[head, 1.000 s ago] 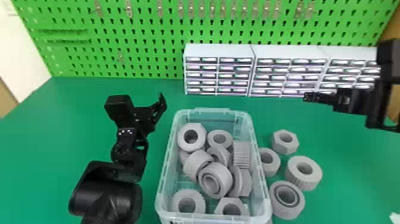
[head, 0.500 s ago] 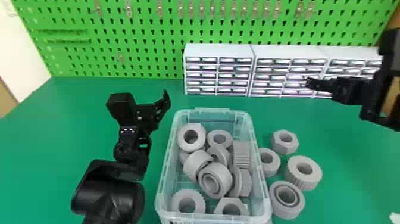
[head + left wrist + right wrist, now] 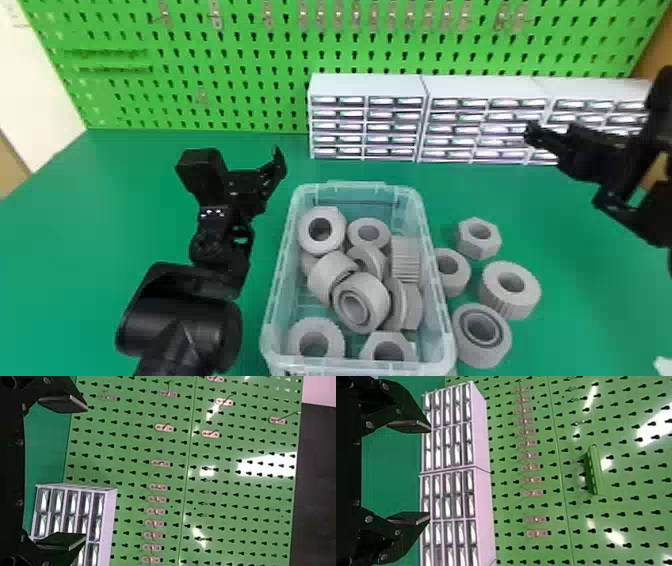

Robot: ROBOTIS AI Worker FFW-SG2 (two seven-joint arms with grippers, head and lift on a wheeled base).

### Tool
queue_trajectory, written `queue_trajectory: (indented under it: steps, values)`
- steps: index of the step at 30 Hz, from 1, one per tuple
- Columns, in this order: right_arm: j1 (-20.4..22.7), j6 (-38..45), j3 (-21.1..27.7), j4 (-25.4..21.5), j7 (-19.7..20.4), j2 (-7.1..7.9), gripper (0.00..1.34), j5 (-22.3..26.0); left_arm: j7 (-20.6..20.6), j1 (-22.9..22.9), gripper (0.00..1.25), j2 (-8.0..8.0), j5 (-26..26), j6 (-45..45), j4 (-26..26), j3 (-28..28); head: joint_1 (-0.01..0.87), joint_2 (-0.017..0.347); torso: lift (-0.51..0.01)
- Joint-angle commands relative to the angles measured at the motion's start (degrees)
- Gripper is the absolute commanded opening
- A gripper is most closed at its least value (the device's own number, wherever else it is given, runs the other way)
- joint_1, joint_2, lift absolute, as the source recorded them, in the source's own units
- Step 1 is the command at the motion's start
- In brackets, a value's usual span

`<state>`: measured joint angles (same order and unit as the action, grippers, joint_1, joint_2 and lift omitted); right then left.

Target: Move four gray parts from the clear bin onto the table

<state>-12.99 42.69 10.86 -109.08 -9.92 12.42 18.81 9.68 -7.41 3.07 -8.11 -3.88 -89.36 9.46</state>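
The clear bin [image 3: 282, 280] stands in the middle of the head view, holding several gray parts [image 3: 361, 302]. Outside its right wall, more gray parts lie on the green table [image 3: 590, 310]: a hex nut [image 3: 478, 239], a ridged ring [image 3: 510, 290] and others. My left gripper [image 3: 250, 172] is raised left of the bin; in the left wrist view the left gripper [image 3: 85, 473] is open with nothing between its fingers. My right gripper [image 3: 537, 137] is up at the right, above and behind the table parts; in the right wrist view the right gripper [image 3: 430, 473] is open and holds nothing.
White drawer cabinets [image 3: 367, 120] line the back of the table behind the bin. Behind them rises a green pegboard [image 3: 240, 60] with small hooks. A small white object [image 3: 664, 367] lies at the lower right edge of the head view.
The right arm has come further into view from the right edge and shifted its pose. My left gripper has barely moved. Bin and parts have stayed put.
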Motion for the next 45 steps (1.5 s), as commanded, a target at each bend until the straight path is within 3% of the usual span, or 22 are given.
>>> queue_trajectory:
  steps: [1,10,13,24,37,45]
  values:
    - [2.0,-7.1,-1.3,1.0,0.0,-1.43,0.85,-4.1,-0.1,0.0,1.11,-0.09,-0.1,0.9,-0.6,-0.2,0.693,0.072,-0.052]
    - [2.9,-11.1,-5.1,1.9,0.0,-1.08,0.84,-11.3,-0.7,0.2,1.11,-0.09,-0.1,1.9,-0.9,-1.0,0.693,0.072,-0.052]
    - [3.8,-13.3,-5.2,1.9,0.0,-1.61,0.84,-12.7,-0.7,0.1,1.11,-0.09,0.3,2.0,-0.9,-0.9,0.693,0.072,-0.052]
    - [6.9,-21.1,-5.5,3.4,0.0,-3.8,0.84,-14.7,-1.5,0.7,1.11,-0.17,0.6,2.3,-0.9,-1.3,0.693,0.072,-0.052]
    - [7.3,-28.8,-8.0,5.9,0.0,-4.42,0.84,-15.3,-2.2,0.2,1.11,-0.17,0.3,2.2,-1.0,-1.5,0.693,0.072,-0.052]
    - [7.4,-29.3,-8.0,6.1,0.0,-4.59,0.83,-14.9,-2.4,0.5,1.11,-0.17,0.4,2.2,-1.3,-1.8,0.693,0.072,-0.052]
